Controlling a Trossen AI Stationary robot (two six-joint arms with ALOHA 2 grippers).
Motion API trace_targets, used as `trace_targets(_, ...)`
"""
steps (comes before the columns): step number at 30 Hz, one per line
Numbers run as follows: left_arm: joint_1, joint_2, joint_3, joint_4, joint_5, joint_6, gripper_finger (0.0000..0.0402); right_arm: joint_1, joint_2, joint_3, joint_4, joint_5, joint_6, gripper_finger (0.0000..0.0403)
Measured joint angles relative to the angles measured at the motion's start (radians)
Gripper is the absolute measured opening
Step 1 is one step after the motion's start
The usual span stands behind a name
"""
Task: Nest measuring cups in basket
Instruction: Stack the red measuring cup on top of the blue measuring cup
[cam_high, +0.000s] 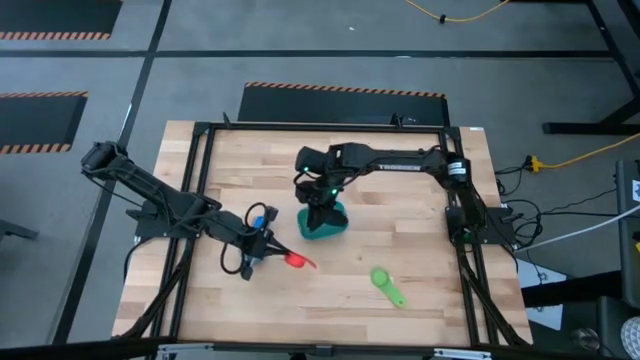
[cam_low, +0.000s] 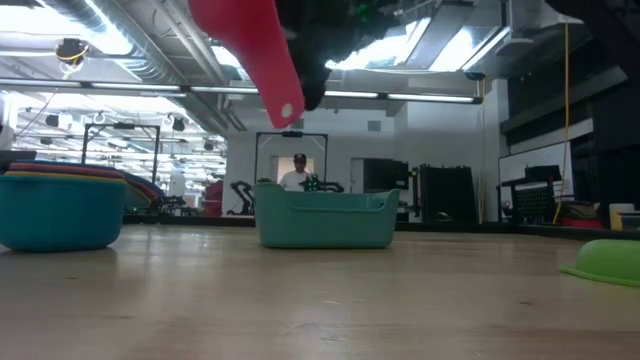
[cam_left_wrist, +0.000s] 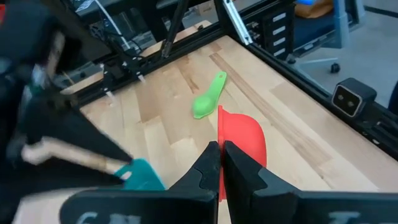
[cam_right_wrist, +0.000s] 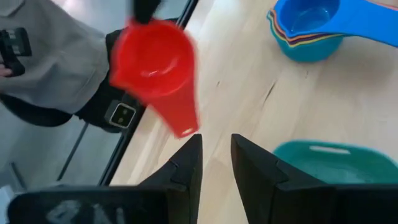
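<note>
My left gripper (cam_high: 272, 247) is shut on a red measuring cup (cam_high: 295, 260), held in the air near the table's middle. My right gripper (cam_high: 318, 213) hangs over the teal basket (cam_high: 324, 228), its fingers a little apart and empty. In the right wrist view the red cup's handle tip (cam_right_wrist: 186, 127) hangs just ahead of that gripper (cam_right_wrist: 216, 155). A stack of nested cups with a blue one on top (cam_right_wrist: 308, 31) stands on the table by the left arm (cam_high: 262, 215). A green cup (cam_high: 387, 285) lies on the table near the front. My left gripper pinches the red cup's bowl wall at the rim (cam_left_wrist: 219, 140), on the side opposite the handle, one finger on the open side and one on the outside. It comes slanting down from the table's left. The cup is clear of the table, tipped on its side, handle (cam_low: 285, 100) hanging down.
Black frame rails (cam_high: 200, 200) run along the table's left and right sides. Bare wood lies between the basket and the green cup (cam_left_wrist: 208, 99). A person in grey (cam_right_wrist: 56, 56) stands beside the table; another person (cam_low: 298, 175) shows far off in the room.
</note>
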Motion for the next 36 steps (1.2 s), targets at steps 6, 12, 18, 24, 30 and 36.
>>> trace_targets(6, -0.024, -0.061, 0.0, -0.03, -0.057, 0.003, 0.0001, -0.008, -0.076, 0.0, -0.096, 0.0, -0.052, 0.0089)
trace_targets(12, -0.072, -0.172, 0.0, -0.123, -0.152, 0.002, 0.0001, -0.007, -0.134, 0.0, -0.16, 0.0, -0.06, 0.0089)
trace_targets(18, -0.13, -0.279, 0.0, -0.243, -0.235, 0.0, 0.0001, -0.007, -0.161, 0.0, -0.228, 0.002, -0.06, 0.0089)
trace_targets(24, -0.196, -0.367, 0.0, -0.408, -0.311, -0.024, 0.0001, -0.006, -0.162, 0.0, -0.249, 0.001, -0.06, 0.0089)
trace_targets(30, -0.265, -0.424, 0.0, -0.6, -0.396, -0.024, 0.0001, -0.006, -0.162, 0.0, -0.198, 0.001, -0.039, 0.0089)
trace_targets(36, -0.313, -0.425, 0.0, -0.731, -0.506, -0.023, 0.0001, -0.006, -0.162, 0.0, -0.085, 0.001, 0.008, 0.0089)
